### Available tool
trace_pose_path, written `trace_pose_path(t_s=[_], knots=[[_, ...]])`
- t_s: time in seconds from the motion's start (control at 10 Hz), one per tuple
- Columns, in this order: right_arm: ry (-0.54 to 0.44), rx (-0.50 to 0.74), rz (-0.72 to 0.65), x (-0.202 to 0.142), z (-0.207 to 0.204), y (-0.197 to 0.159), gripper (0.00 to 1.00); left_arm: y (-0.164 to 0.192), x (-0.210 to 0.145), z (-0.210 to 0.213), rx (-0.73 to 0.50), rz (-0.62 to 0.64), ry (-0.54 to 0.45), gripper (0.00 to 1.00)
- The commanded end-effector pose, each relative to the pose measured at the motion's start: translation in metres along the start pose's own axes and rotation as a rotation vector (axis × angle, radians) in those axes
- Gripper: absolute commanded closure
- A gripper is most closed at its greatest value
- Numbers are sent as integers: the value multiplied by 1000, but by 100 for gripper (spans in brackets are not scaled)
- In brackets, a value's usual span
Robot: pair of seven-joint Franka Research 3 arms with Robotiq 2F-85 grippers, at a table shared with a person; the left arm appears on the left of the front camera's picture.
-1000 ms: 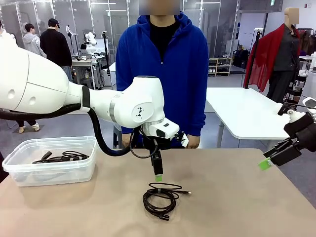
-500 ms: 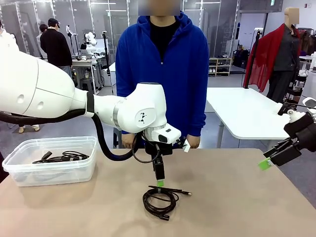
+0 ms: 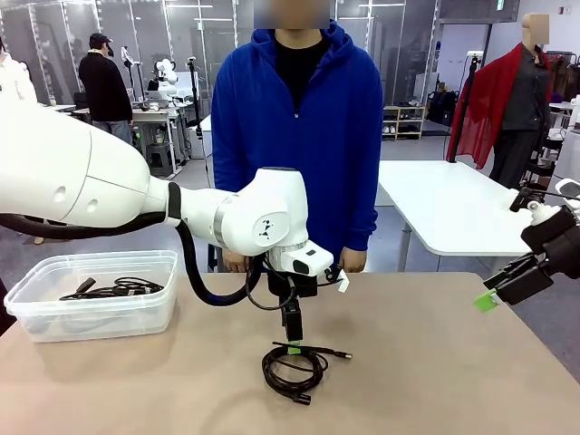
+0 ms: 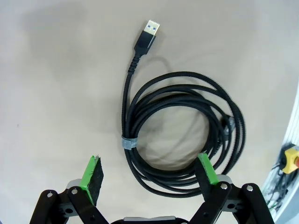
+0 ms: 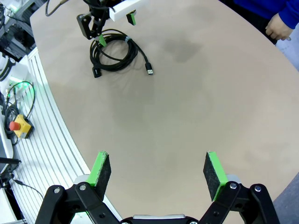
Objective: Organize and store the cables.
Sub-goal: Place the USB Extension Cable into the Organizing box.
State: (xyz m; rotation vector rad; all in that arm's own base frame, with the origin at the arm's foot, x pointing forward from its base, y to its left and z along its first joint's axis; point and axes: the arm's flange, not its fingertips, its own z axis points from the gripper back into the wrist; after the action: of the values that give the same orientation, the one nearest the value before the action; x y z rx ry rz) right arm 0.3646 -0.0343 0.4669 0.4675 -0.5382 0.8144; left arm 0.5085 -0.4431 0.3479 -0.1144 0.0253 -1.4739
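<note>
Lower now than a second ago, left gripper [image 4: 148,175] hangs wide open, holding nothing, straddling near edge of coiled USB cable [image 4: 180,142] on table [image 3: 453,362]. Best grab: descend, close across taped bundle. Right gripper [image 5: 159,175] open, empty, well apart. Storage bin [image 3: 145,313] holds another cable [image 3: 113,288].

The left arm [image 3: 136,195] has a glossy white, rounded shell with a grey ring at one joint and a small black mark on the wrist housing. A thick black cable [image 3: 195,272] loops beneath it. Each hand [image 4: 148,179] is black with green pads [image 4: 93,175] and silver screws. The person [image 3: 299,136] wears a blue hooded top over black.
</note>
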Motion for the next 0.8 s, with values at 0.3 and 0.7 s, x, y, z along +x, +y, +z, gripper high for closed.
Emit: trace_pose_path(t_s=[0.3,0.7], knots=[[2,0,1,0,1,1,0,14,0,-20,46,-27,7,0],[2,0,1,0,1,1,0,18,0,-36,70,-15,-8,0]])
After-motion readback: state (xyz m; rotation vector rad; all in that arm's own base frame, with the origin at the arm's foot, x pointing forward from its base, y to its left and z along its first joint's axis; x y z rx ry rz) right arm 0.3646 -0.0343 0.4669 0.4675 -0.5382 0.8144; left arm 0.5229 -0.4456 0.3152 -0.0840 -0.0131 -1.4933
